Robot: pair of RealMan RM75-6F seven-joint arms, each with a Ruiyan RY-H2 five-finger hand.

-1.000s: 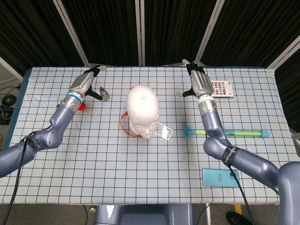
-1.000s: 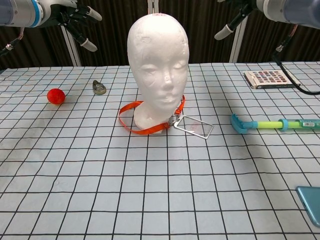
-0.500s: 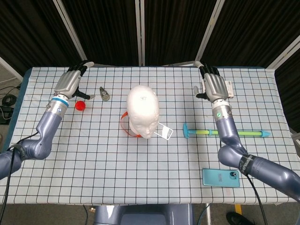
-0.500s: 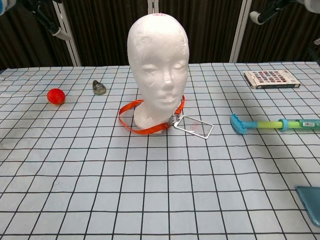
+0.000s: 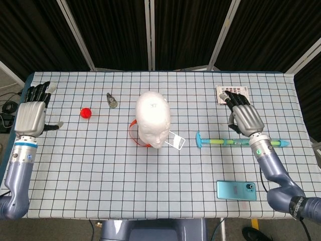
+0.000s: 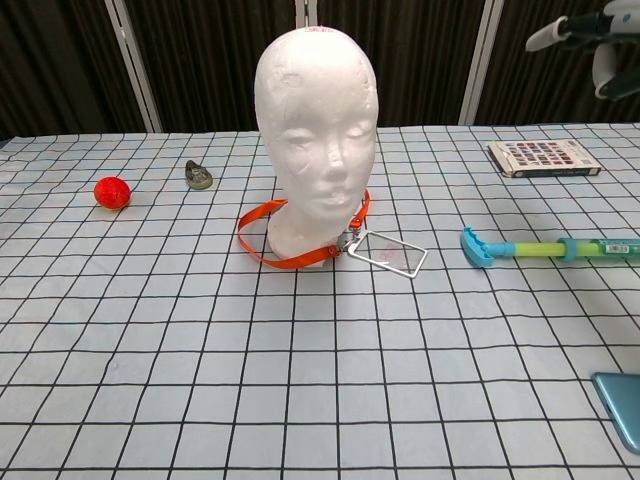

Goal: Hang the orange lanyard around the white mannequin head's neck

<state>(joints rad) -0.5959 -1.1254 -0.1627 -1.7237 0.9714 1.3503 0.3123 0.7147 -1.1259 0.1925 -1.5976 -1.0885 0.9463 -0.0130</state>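
The white mannequin head (image 5: 153, 118) (image 6: 316, 130) stands upright mid-table. The orange lanyard (image 5: 134, 134) (image 6: 262, 243) loops around the base of its neck and lies on the cloth, with its clear badge holder (image 5: 175, 140) (image 6: 388, 253) lying flat in front to the right. My left hand (image 5: 31, 113) hovers far off near the table's left edge, fingers spread, holding nothing. My right hand (image 5: 246, 117) is raised over the right side of the table, well away from the head, and is also empty. In the chest view only its fingers (image 6: 548, 36) show at the top right.
A red ball (image 5: 86, 112) (image 6: 112, 192) and a small metal piece (image 5: 112, 100) (image 6: 198, 176) lie left of the head. To the right are a patterned card box (image 5: 228, 93) (image 6: 543, 157), a blue-green tool (image 5: 220, 142) (image 6: 540, 248) and a teal phone (image 5: 236, 190).
Both hands have drawn outward and toward the robot, the left to the table's left edge and the right over the tool. The lanyard and head have not moved.
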